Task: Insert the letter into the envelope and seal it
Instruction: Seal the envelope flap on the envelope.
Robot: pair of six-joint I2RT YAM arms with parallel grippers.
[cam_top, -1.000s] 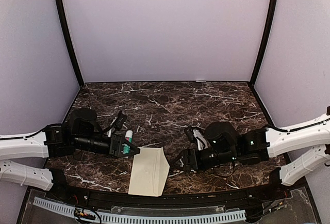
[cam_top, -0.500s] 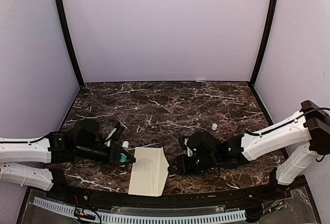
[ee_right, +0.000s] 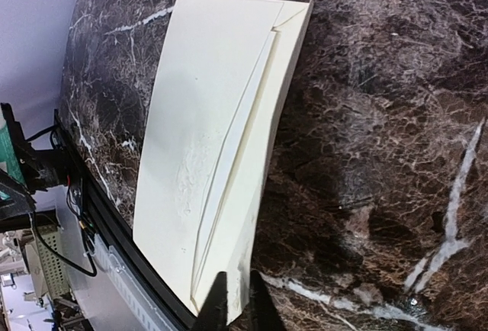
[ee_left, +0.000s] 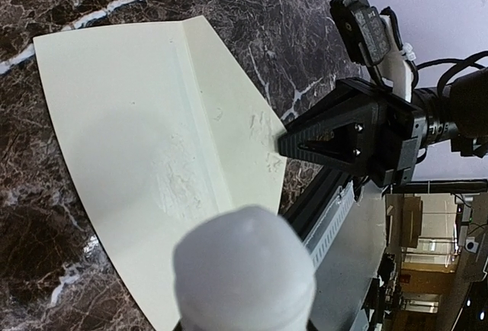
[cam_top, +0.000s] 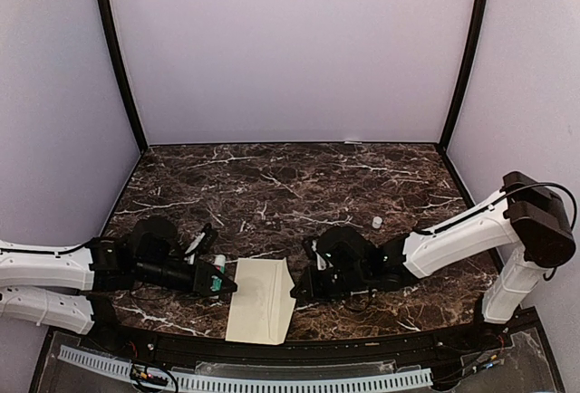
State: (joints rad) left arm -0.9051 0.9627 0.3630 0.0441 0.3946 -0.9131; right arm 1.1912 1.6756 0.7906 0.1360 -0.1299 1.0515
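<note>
The cream envelope lies flat near the table's front edge, its triangular flap along the right side and slightly raised. My right gripper sits low at that edge and is shut on the flap. My left gripper is just left of the envelope. It is shut on a glue stick with a green body, whose blurred white end fills the bottom of the left wrist view and hides the fingers. The letter is hidden or out of view.
A small white cap stands on the dark marble table behind my right arm. A black rail runs along the front edge just below the envelope. Lilac walls close in the back and sides.
My right gripper moved left to the envelope's right edge and closed on the flap. My left gripper shifted slightly down and back with the glue stick. The envelope stayed in place.
</note>
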